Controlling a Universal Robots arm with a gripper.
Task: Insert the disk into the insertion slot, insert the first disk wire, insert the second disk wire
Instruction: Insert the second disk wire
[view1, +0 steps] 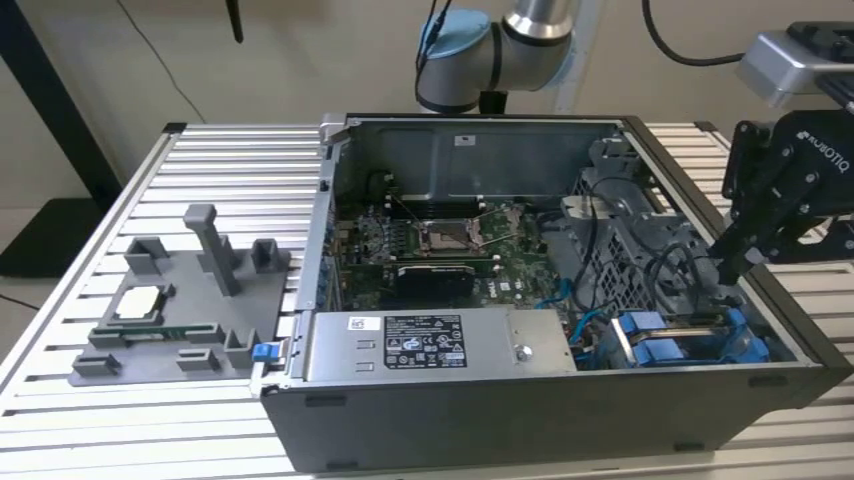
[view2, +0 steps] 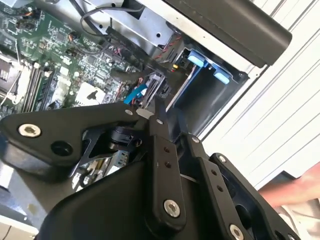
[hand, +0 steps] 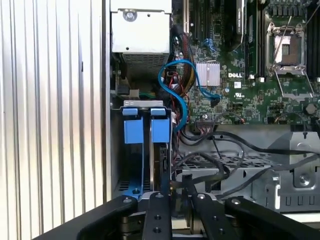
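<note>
The disk (hand: 161, 150) stands on edge in the insertion slot (hand: 131, 186), a bay of the grey drive cage at the case's corner, with its blue carrier tabs (hand: 160, 130) upward. In the exterior view the blue carrier (view1: 661, 350) sits low on the exterior view's right. A blue disk wire (hand: 180, 100) loops from the motherboard toward the disk's end. My gripper (view1: 731, 268) hangs just over that end with its fingers (hand: 159, 205) drawn together. The tips (view2: 158, 107) are next to a black cable. Whether they grip it is hidden.
The open computer case (view1: 534, 400) lies on a slatted table (view1: 134, 420). Inside are a grey power-supply box (view1: 427, 345), the motherboard's CPU socket (view1: 441, 238) and loose black cables (hand: 240, 150). A grey parts fixture (view1: 174, 310) sits at the exterior view's left. A person's hand (view2: 295, 192) is near the table.
</note>
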